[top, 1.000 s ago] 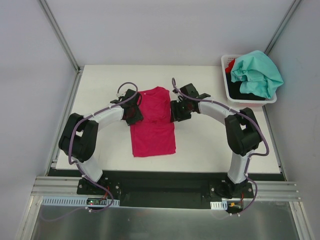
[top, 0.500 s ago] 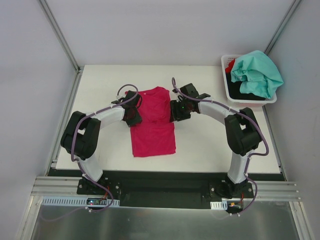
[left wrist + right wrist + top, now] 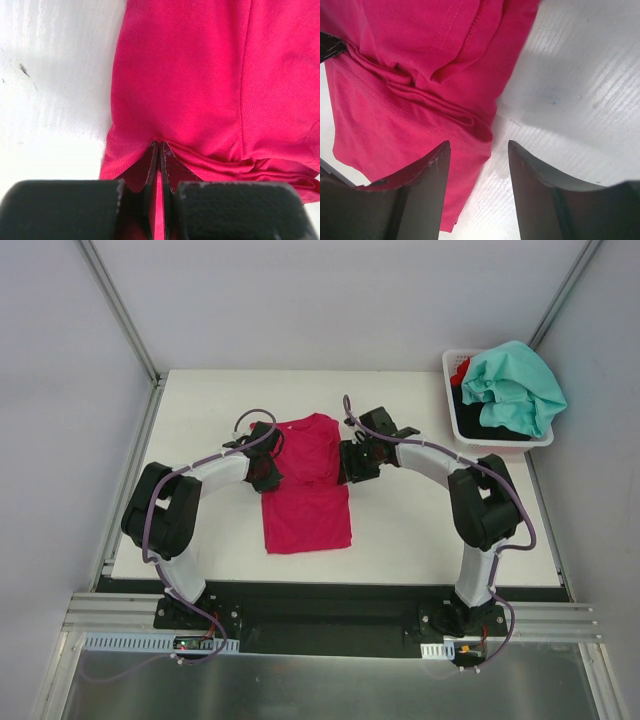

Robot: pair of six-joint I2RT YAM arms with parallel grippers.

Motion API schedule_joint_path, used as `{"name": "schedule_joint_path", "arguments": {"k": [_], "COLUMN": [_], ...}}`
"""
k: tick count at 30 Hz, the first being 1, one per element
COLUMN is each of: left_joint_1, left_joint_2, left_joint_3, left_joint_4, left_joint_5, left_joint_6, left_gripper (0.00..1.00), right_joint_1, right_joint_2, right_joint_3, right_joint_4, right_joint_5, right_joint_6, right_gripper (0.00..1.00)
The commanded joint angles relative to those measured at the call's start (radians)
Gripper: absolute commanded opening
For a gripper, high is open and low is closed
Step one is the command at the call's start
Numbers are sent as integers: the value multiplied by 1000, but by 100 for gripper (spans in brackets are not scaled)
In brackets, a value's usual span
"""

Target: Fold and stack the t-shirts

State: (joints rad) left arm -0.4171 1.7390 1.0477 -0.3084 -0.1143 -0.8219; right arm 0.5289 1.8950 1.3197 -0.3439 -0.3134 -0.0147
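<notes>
Pinching the left edge of the magenta t-shirt [image 3: 306, 505] spread on the table [image 3: 420, 525], the left gripper [image 3: 160, 150] has its fingers clamped on the cloth. The right gripper [image 3: 477, 150] sits over the opposite edge, fingers apart. Farther back, the teal t-shirt [image 3: 515, 385] tops the white basket [image 3: 452, 410].

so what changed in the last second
The left pincer closed on the left edge of the pink shirt, pinching a fold of cloth. The right pincer stayed open over the shirt's right edge. The shirt's spread and the basket look unchanged.
</notes>
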Motion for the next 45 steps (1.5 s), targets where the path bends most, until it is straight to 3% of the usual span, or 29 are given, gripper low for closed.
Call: {"name": "schedule_joint_path", "arguments": {"k": [1, 8, 13, 15, 24, 45], "left_joint_1": [9, 12, 14, 15, 17, 24], "left_joint_2": [-13, -18, -16, -18, -38, -151], "left_joint_3": [11, 14, 18, 23, 51, 25], "left_joint_4": [-17, -29, -32, -37, -66, -118], "left_joint_5": [-21, -25, -25, -24, -21, -47], "left_joint_6": [9, 12, 15, 13, 23, 21], "left_gripper": [0, 0, 0, 0, 0, 0], "right_joint_1": [16, 31, 33, 34, 45, 91], "right_joint_2": [35, 52, 52, 52, 47, 41], "right_joint_3": [13, -13, 1, 16, 65, 190], "right_joint_4": [29, 60, 42, 31, -23, -127], "right_joint_5": [-39, -46, -36, -35, -21, 11], "right_joint_6": [12, 50, 47, 42, 25, -10], "right_gripper": [52, 45, 16, 12, 7, 8]}}
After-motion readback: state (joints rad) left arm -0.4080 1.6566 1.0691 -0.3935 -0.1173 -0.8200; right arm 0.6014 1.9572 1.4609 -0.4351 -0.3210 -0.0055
